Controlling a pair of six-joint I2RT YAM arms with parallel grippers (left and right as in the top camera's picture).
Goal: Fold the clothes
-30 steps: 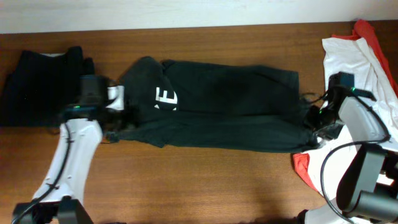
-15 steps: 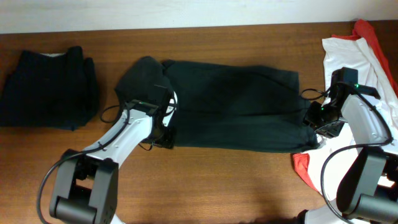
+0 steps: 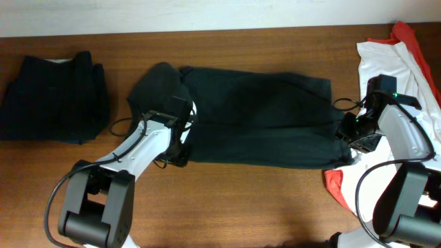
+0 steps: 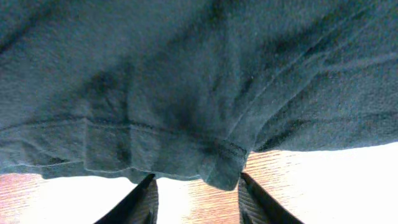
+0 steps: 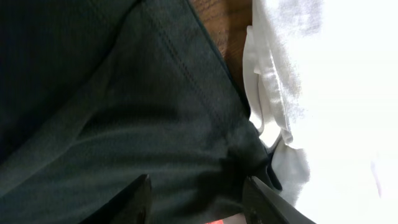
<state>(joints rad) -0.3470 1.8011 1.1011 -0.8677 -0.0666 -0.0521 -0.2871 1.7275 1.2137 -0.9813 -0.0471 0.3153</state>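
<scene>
Two ends of the black T-shirt (image 3: 262, 117) are covered, left gripper (image 4: 196, 186) at one, right gripper (image 5: 196, 186) at the other, fingers apart. Next, probably: pinch an edge, fold crosswise.

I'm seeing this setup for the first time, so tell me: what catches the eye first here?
A long black T-shirt stretches across the middle of the wooden table, with the left gripper at its near-left edge and the right gripper at its right end. A folded dark pile sits far left; a white and red heap of clothes lies far right.
</scene>
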